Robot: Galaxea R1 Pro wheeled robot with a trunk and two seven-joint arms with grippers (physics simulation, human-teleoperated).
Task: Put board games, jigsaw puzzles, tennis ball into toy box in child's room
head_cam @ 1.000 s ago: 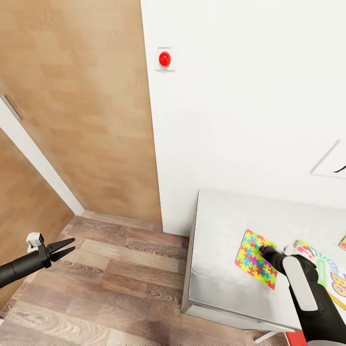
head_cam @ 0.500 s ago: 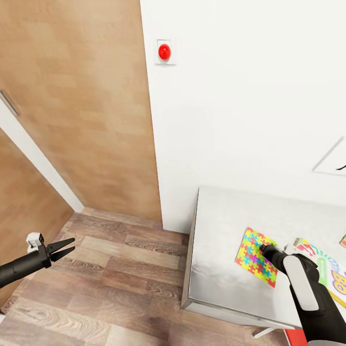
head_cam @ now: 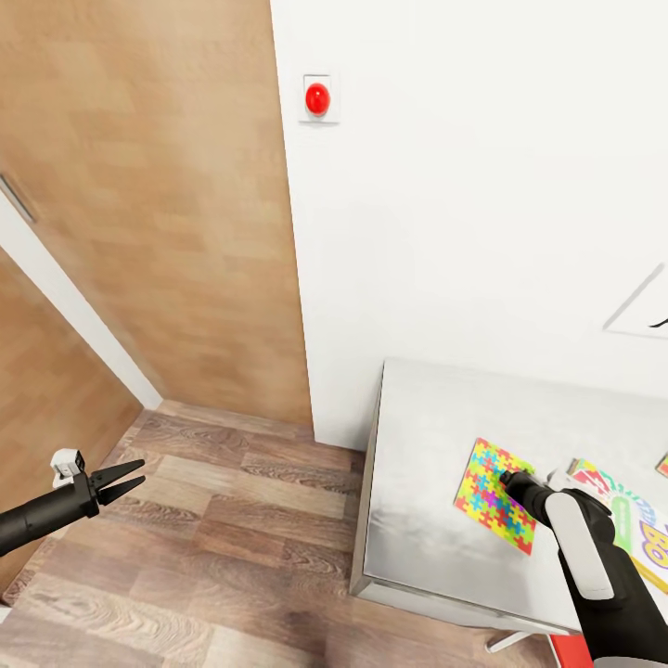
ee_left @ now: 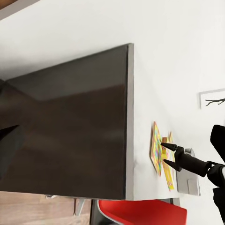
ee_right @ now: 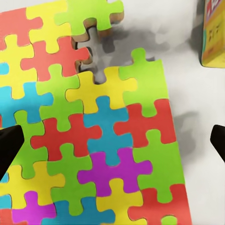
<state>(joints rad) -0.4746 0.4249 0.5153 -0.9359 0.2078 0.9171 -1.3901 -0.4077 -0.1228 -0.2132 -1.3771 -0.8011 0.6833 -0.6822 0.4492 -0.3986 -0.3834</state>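
jigsaw puzzle (head_cam: pixel 494 497) flat on the table (head_cam: pixel 417 464), long axis slanting toward the front right corner. right gripper (ee_left: pixel 165 154) just above it, jaws apart. left gripper (head_cam: pixel 130 477) over the floor (head_cam: pixel 232 557), jaws wide apart. board game (head_cam: pixel 640 538) just beside.

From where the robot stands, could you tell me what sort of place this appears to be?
Probably a child's room or playroom in a home: a colourful jigsaw puzzle and a game box lie on a pale table against a white wall, beside a wooden door and wood-plank floor.
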